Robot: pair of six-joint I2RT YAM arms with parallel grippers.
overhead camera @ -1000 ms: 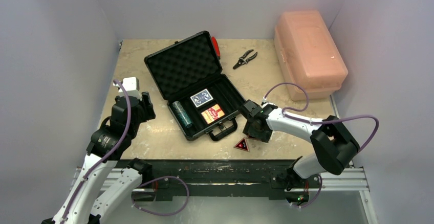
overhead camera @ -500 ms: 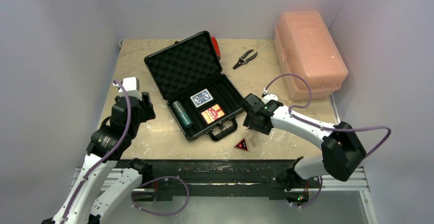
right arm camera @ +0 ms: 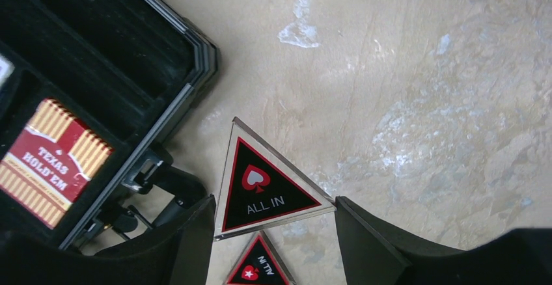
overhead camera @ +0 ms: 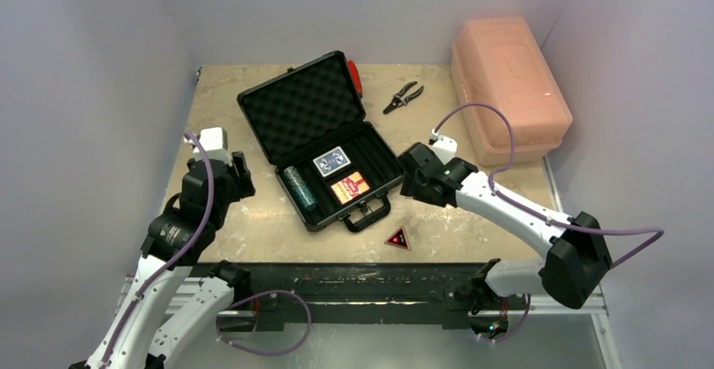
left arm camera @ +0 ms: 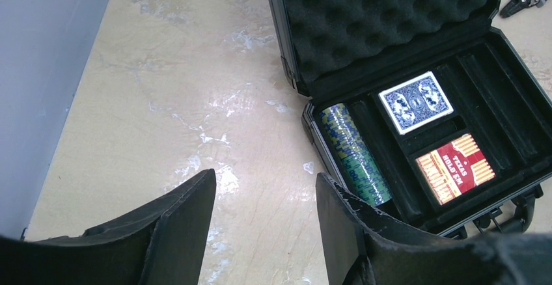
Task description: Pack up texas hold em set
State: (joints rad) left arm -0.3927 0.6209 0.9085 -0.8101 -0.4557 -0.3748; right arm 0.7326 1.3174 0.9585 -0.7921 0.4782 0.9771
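The black briefcase point(overhead camera: 376, 157) lies open mid-table with its foam lid point(overhead camera: 303, 108) up. Inside are a blue deck point(overhead camera: 332, 161), an orange-red deck point(overhead camera: 349, 188) and a teal chip roll point(overhead camera: 298, 187). My right gripper point(right arm camera: 272, 202) is shut on a red-black "ALL IN" triangle point(right arm camera: 267, 184), held above the table just right of the case's handle corner. Below it, a second triangle point(overhead camera: 397, 237) lies flat on the table. My left gripper point(left arm camera: 265, 177) hangs open over bare table left of the case, holding nothing.
A large pink plastic box point(overhead camera: 509, 87) stands at the back right. Pliers point(overhead camera: 404, 97) and a red-handled tool point(overhead camera: 356, 77) lie behind the case. Grey walls close in the left, back and right sides.
My right gripper has risen from beside the lying triangle and moved back along the case's right side, carrying the other triangle. The left arm has stayed put.
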